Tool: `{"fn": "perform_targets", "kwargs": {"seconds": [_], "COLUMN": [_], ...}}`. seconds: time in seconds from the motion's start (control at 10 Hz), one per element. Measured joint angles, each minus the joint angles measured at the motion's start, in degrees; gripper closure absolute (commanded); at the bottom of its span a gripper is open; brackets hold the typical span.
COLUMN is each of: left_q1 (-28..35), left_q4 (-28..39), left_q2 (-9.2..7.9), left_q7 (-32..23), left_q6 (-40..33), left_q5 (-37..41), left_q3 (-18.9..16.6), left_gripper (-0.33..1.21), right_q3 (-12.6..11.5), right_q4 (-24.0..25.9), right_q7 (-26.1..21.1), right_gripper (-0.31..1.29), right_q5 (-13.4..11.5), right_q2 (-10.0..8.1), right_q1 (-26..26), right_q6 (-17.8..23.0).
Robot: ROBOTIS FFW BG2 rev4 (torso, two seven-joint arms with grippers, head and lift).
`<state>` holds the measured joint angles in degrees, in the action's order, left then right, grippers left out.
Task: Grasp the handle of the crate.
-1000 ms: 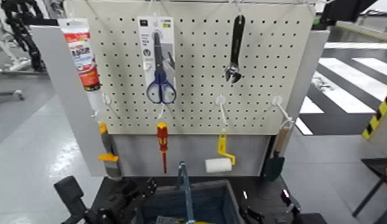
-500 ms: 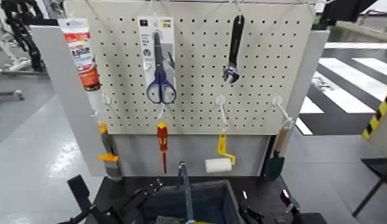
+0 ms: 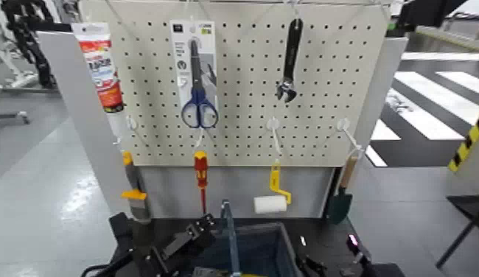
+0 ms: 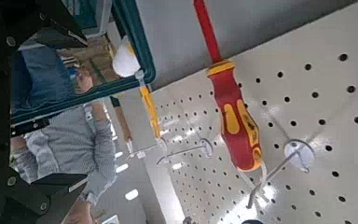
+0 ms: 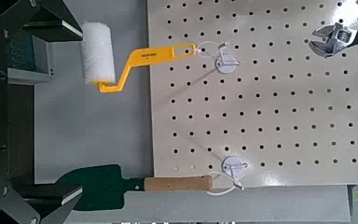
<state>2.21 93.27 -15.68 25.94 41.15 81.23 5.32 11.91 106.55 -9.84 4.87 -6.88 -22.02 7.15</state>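
Left hand (image 3: 206,222) had swung inward, your fingers spread, nothing gripped, near crate's (image 3: 286,247) handle (image 3: 231,239); right hand (image 3: 354,245) waited beside crate, spread too. Handle arched upright over crate, looked light, stiff, maybe slippery; mid-bar seemed best hold
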Motion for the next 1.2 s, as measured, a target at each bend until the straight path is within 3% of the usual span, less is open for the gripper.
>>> {"fn": "perform_targets", "kwargs": {"seconds": [1.1, 1.2], "left_q1": [-12.07, -12.56], "left_q4": [-14.49, -15.2], "left_q2": [-1.83, -1.99], "left_q7": [2.67, 2.5], "left_q6": [9.26, 10.31], "left_q5": [11.54, 12.06], "left_q3": [8.62, 8.83], "left_gripper": [0.27, 0.53], "right_q3": [0.04, 0.04], "right_q4": [-0.43, -0.46], "right_q7": [0.0, 0.0], "right_gripper": [0.15, 0.15], "right_q5": [0.64, 0.66], "right_q2": [0.41, 0.45], "right_q1": [0.0, -0.03], "right_q6": [0.78, 0.84]}}
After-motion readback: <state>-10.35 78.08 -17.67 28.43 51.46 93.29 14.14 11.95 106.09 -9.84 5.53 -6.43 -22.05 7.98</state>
